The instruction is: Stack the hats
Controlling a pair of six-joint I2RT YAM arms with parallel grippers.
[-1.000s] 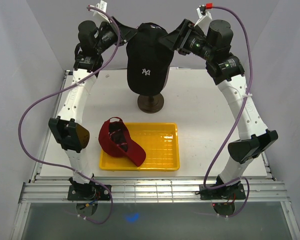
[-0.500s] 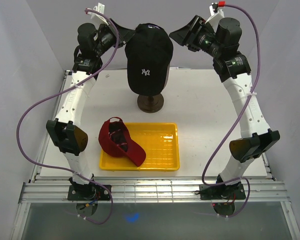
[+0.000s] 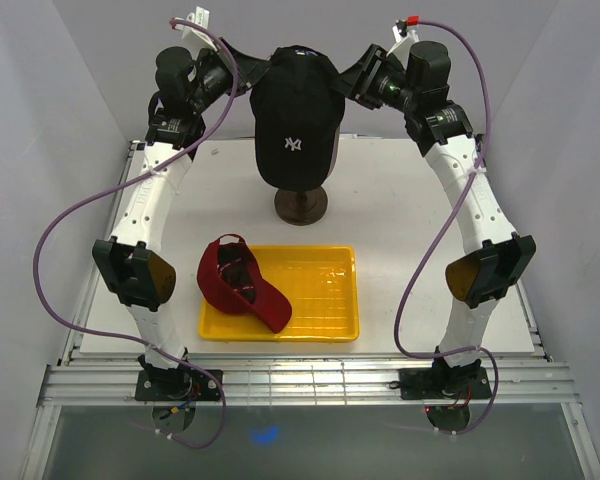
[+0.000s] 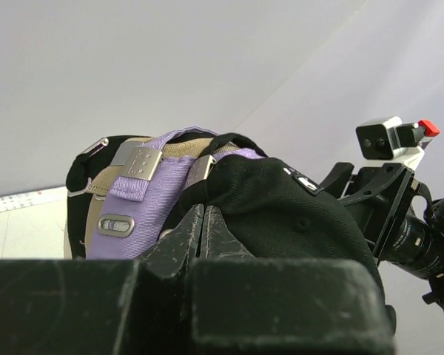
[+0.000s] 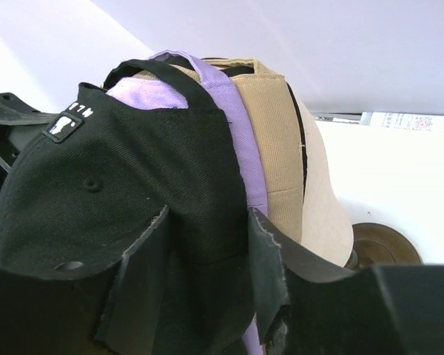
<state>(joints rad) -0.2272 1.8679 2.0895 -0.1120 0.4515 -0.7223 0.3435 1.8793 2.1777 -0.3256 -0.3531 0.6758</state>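
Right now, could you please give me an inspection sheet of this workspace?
Surface: white table, carrying the tray and the head's stand.
Job's things: black cap outermost on the head, over the lavender cap and tan cap; red cap at the tray's left end, not yet stacked.
Clutter: yellow tray; nothing else seen.
Grippers: left gripper shut, apparently pinching the black cap's rear edge; right gripper open, jaws either side of the black cap's edge.
Cables: purple cables loop along both arms, not touching the caps.
Surroundings: plain grey walls; nothing else seen.
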